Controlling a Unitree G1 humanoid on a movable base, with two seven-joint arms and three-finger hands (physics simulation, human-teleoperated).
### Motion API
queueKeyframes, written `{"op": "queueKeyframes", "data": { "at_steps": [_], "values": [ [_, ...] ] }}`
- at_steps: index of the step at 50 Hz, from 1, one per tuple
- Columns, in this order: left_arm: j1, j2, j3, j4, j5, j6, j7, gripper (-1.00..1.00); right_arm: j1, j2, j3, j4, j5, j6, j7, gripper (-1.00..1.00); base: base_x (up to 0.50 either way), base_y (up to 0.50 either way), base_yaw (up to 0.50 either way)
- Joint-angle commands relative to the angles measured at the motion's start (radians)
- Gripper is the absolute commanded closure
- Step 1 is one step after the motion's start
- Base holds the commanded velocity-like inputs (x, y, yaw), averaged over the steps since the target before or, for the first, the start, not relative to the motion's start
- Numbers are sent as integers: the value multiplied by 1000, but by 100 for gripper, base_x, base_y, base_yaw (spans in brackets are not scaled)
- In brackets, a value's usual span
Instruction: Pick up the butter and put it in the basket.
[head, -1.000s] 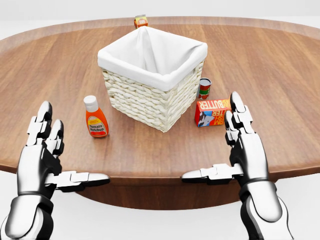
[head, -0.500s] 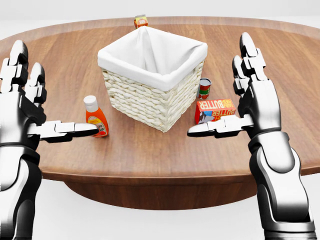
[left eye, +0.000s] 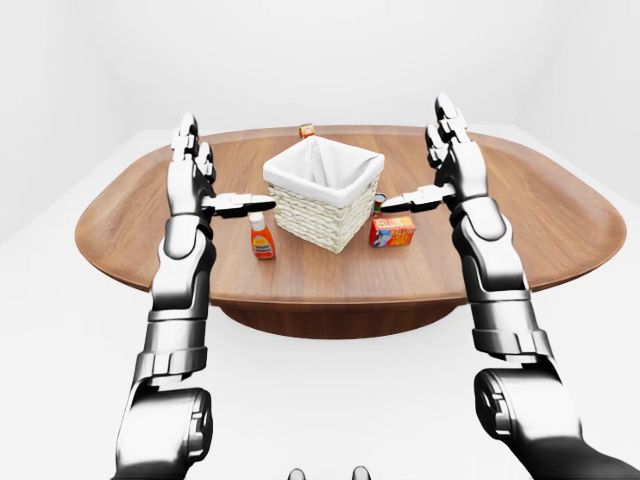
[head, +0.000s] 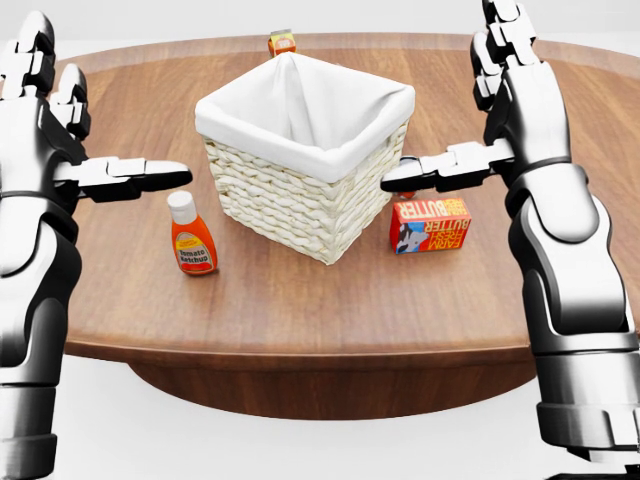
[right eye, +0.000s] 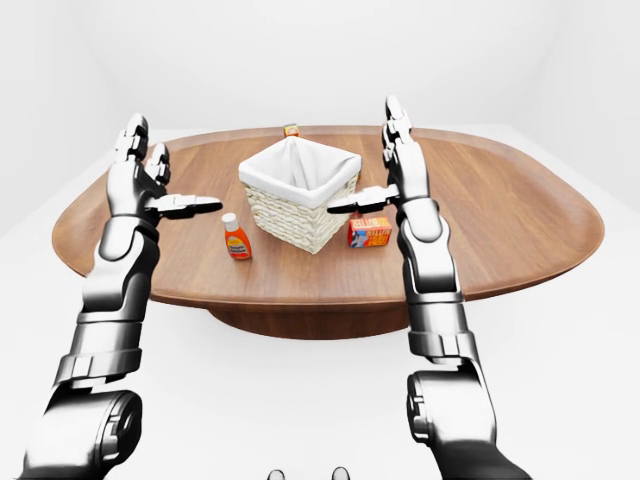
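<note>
fingers of both hands spread wide (holding nothing), butter beside basket.

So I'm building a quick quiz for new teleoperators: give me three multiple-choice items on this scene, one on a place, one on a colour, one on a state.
1. In the head view, where does the butter box lie relative to the wicker basket?
A. inside it
B. on the table to its right
C. to its left

2. What colour is the ketchup bottle cap?
A. white
B. green
C. black

3. What is the right hand doing?
A. gripping the butter
B. resting flat on the table
C. raised and open, holding nothing

Answers: 1 B, the box lies on the wood beside the basket. 2 A, the cap is white. 3 C, the fingers are spread above the butter.
</note>
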Motion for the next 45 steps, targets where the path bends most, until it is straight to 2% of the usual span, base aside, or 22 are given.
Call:
{"op": "queueKeyframes", "data": {
  "at_steps": [1,4,13,38,45],
  "values": [
    [-118,15,-9,149,-2,0,-4,-100,-101,-29,0,79,-7,0,9,-100,0,0,0],
    [-144,15,-13,207,2,0,-5,-100,-131,-32,4,133,-14,0,15,-100,0,0,0],
    [-164,24,-11,188,-4,0,0,-100,-143,-30,11,148,-29,0,25,-100,6,0,0],
    [-181,32,-7,248,-10,0,-4,-100,-113,-20,8,94,-42,0,34,-100,50,1,0],
    [-172,34,-6,216,-19,0,1,-100,-113,-23,7,95,-41,0,33,-100,50,0,0]
  ]
}}
